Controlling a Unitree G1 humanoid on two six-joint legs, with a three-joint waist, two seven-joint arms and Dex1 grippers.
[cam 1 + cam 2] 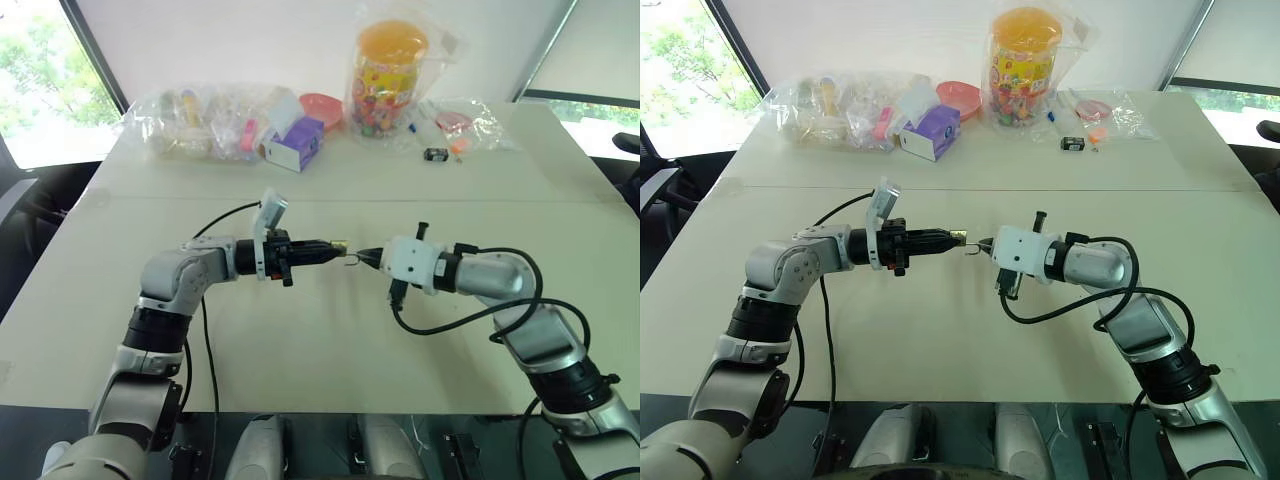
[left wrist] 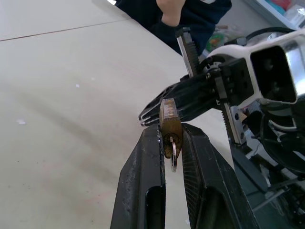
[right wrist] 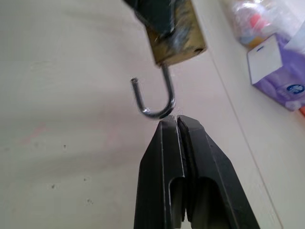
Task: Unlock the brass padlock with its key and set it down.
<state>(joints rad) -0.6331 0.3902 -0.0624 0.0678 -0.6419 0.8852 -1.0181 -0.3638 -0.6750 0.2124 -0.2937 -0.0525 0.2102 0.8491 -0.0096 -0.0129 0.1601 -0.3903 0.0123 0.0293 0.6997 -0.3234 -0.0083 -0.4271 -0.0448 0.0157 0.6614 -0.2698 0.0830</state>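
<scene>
My left gripper (image 1: pixel 335 247) points level to the right, above the middle of the table, and is shut on the brass padlock (image 2: pixel 169 121). The padlock's body is pinched between the two black fingers. A thin silvery key (image 2: pixel 173 155) hangs from the padlock's underside. The shackle (image 3: pixel 157 102) is swung open, with one end free of the body. My right gripper (image 3: pixel 176 119) faces the left one, shut, its tips touching the shackle's bend. Nothing shows between its fingers.
Along the far table edge lie clear bags of items (image 1: pixel 200 120), a purple box (image 1: pixel 295 143), a pink bowl (image 1: pixel 322 105), a bagged jar with an orange lid (image 1: pixel 385 70) and a small black-and-white gadget (image 1: pixel 435 154). A person (image 2: pixel 186 14) stands at the right side of the table.
</scene>
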